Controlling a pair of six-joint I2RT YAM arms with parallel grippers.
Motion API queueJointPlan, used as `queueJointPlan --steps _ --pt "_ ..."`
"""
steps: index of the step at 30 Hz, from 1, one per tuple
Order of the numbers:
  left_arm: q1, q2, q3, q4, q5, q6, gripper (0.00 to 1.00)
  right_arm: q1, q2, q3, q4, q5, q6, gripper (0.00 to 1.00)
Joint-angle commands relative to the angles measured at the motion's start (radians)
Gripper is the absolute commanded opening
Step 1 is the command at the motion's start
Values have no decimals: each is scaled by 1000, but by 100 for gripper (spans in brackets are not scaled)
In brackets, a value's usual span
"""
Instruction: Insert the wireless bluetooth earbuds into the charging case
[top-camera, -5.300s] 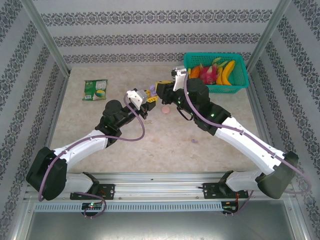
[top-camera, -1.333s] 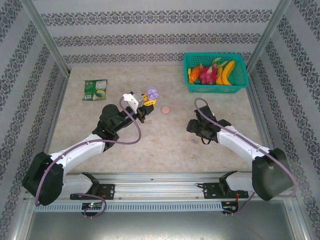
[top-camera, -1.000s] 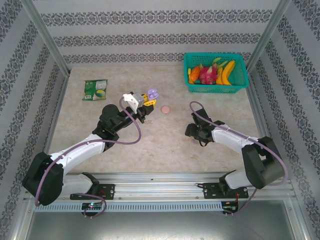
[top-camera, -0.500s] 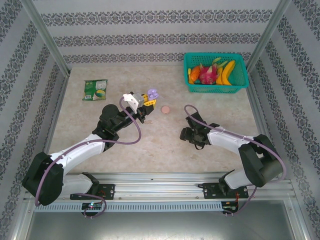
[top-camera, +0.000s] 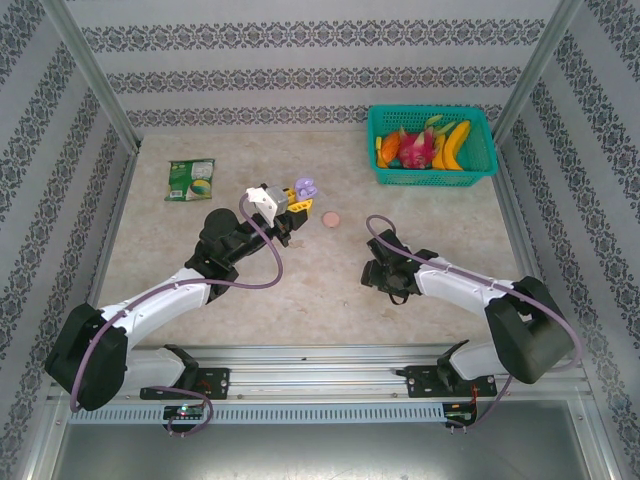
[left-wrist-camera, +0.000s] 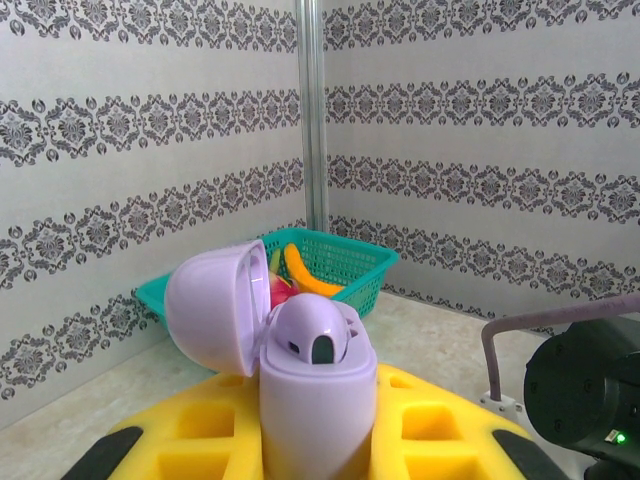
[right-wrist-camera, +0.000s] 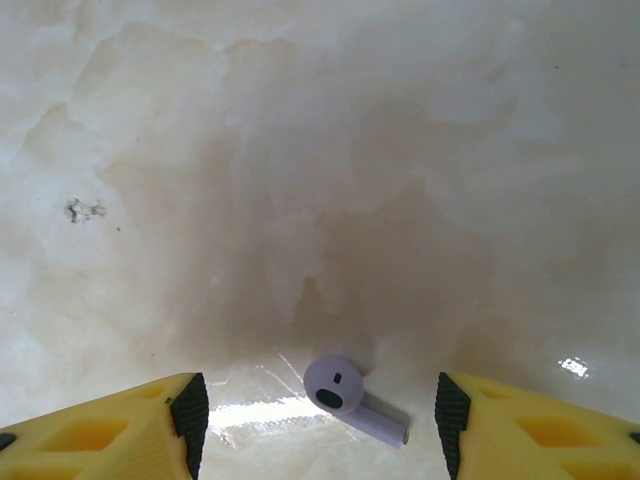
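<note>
Purple earbud (right-wrist-camera: 340, 388) pickup, right gripper (right-wrist-camera: 320, 420): risk of slip or flick.
Tiny, rounded, lying flat on glossy table (right-wrist-camera: 300, 150); off-centre closure likely to squirt it sideways or pinch only the stem. Jaws spread wide, straddling earbud, touching nothing. Left gripper (top-camera: 292, 201) clamped on lid-open purple charging case (left-wrist-camera: 315, 380), well apart.

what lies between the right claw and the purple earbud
Bare table: in the right wrist view the purple earbud lies on it between the right claw's open fingers, touching neither.
</note>
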Motion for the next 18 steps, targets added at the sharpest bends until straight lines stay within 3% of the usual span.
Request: queueJointPlan --steps 1,18 --pt "-15 -2 9 37 -2 -18 0 13 22 16 -30 34 -37 61" --pt "-16 -2 20 24 0 -16 0 45 134 75 -6 6 -83 33"
